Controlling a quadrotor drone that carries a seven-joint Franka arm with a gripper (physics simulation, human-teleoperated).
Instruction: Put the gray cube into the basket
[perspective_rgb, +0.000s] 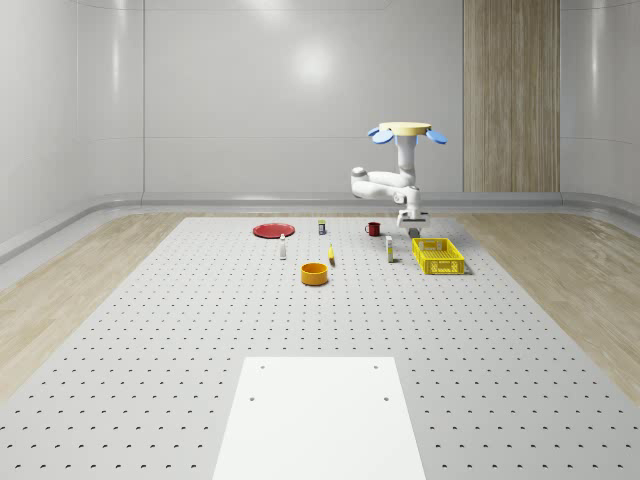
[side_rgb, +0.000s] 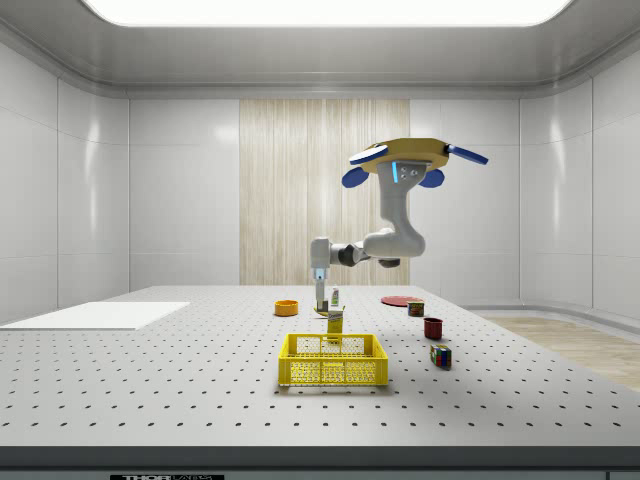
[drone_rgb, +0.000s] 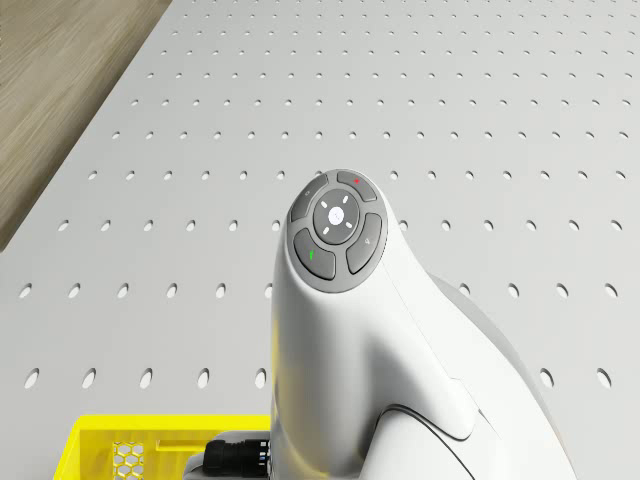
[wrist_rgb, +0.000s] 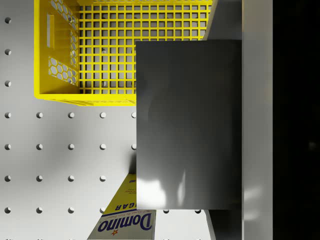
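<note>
Gray cube (wrist_rgb: 187, 125) clamped in jaws, drone (perspective_rgb: 407, 131) hovering beside yellow basket (perspective_rgb: 438, 255), perforated grey table (perspective_rgb: 200, 330)

Whole-scene camera sits far back and high at the table's near end, looking along the perforated table (perspective_rgb: 150, 330) toward the back wall. Side camera is low at the table edge, facing across. Both catch the yellow basket (perspective_rgb: 438, 256) and drone (perspective_rgb: 405, 129). Drone camera looks forward and down past the arm (drone_rgb: 350, 320). Wrist camera looks straight down, close, basket at 11 o'clock.
</note>
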